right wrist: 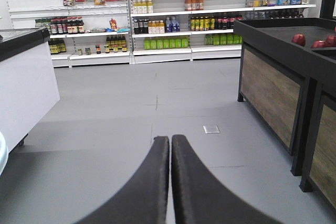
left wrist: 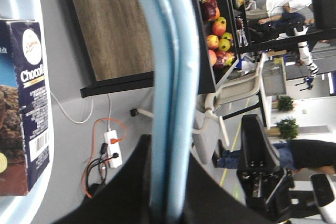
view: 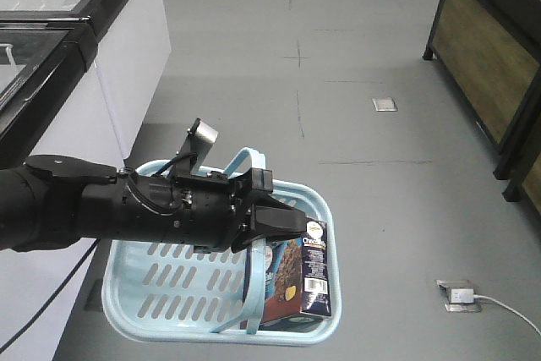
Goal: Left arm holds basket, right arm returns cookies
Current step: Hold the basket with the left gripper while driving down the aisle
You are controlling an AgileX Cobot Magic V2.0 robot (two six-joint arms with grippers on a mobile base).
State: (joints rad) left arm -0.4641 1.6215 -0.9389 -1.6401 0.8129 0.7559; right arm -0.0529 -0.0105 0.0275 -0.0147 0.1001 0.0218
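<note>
Light-blue basket [view: 169,289] hangs clamped in the left gripper [view: 292,224]. Chocofello cookies [view: 296,281] lie inside, unreturned; right gripper [right wrist: 170,145] jaws meet, empty.

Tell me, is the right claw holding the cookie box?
No, the right claw is shut with nothing in it, and the cookie box stands in the basket.

The cookies [view: 304,281] sit partly hidden behind the left gripper [view: 297,224] and a basket [view: 110,302] handle; the left wrist view crops them at its left edge; labels on the shelf bottles [right wrist: 168,24] are illegible.
</note>
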